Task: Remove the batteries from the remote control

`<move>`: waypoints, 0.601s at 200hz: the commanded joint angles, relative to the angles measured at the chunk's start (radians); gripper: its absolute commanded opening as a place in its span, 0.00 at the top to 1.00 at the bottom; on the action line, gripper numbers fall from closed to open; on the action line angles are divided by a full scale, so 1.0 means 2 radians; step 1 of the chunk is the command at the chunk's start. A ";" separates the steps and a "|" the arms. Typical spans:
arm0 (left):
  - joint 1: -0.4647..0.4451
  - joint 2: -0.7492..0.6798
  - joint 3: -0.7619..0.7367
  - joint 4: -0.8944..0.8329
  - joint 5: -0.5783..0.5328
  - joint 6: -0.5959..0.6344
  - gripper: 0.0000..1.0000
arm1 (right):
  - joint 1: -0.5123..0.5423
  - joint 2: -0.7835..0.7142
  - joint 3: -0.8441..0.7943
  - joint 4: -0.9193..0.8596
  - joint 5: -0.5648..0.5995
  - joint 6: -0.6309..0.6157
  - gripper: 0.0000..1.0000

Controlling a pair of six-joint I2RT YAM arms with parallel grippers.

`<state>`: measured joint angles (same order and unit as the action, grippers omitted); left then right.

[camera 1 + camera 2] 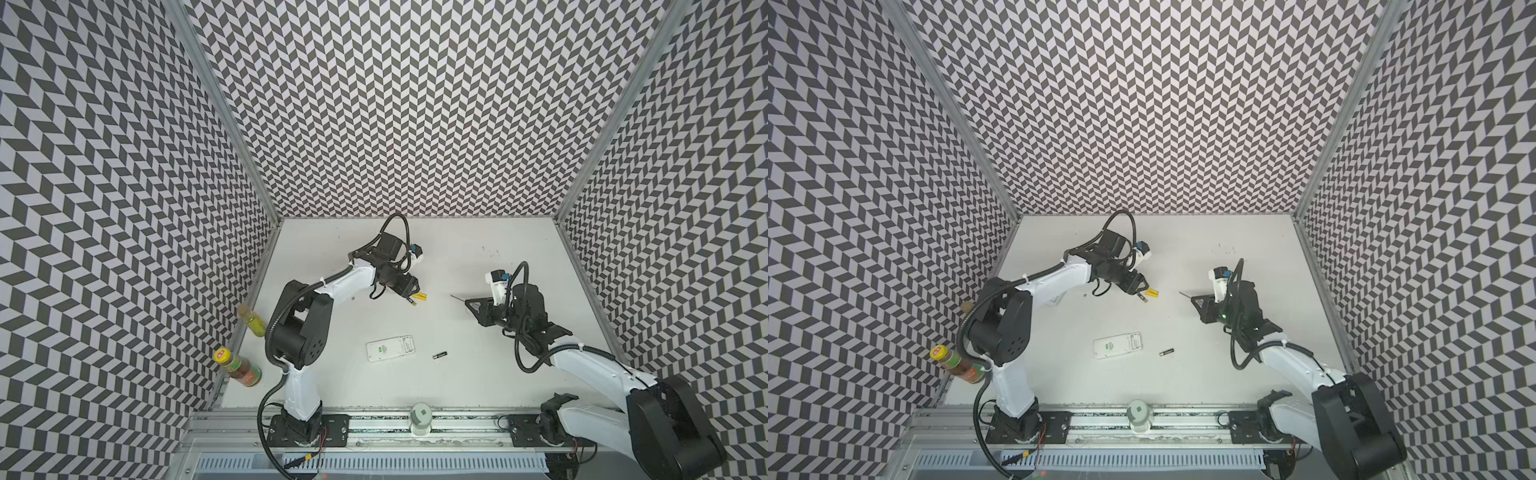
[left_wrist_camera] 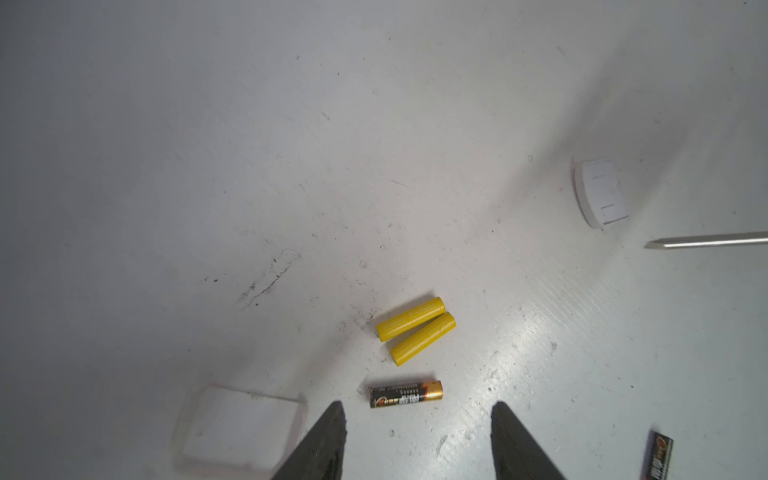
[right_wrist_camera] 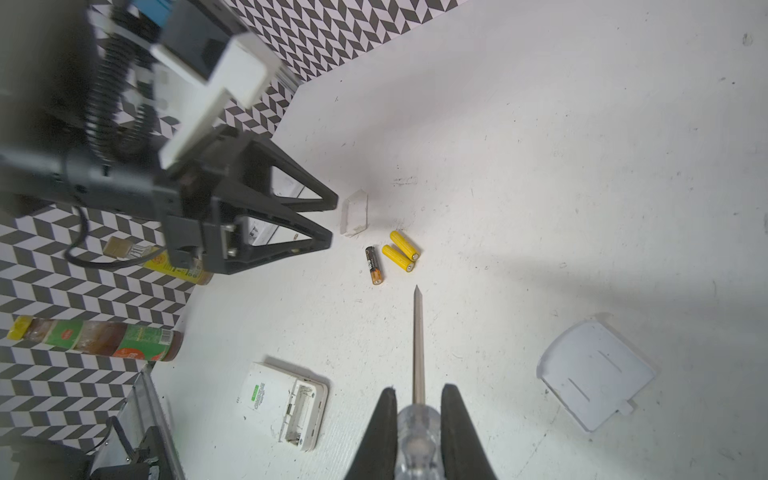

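Left hand [image 3: 331, 220] spread wide, empty, beside the black battery [image 3: 373, 264] on the tabletop [image 3: 540, 166]; right hand [image 3: 419, 390] clamps the screwdriver [image 3: 417, 345].

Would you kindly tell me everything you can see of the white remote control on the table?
The remote control is a white, plastic-looking slab lying flat, back side up, on the white table, toward its front. A green-printed label sits on its back. The battery compartment at one end is uncovered and looks empty. Nothing touches it; a black battery lies apart beside it.
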<state>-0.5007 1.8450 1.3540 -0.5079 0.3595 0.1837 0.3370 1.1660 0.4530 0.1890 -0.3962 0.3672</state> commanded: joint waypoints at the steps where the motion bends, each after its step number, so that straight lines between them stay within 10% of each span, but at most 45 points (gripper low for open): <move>1: 0.005 -0.041 -0.022 0.012 -0.012 0.013 0.39 | -0.002 -0.003 -0.004 0.037 0.018 -0.001 0.99; 120: 0.015 -0.274 -0.267 0.095 0.023 0.173 0.17 | 0.035 0.093 0.007 0.115 0.130 0.038 0.98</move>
<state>-0.4881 1.3685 0.8818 -0.3759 0.3603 0.4046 0.3794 1.3010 0.4461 0.3214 -0.2264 0.4000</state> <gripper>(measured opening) 0.819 0.167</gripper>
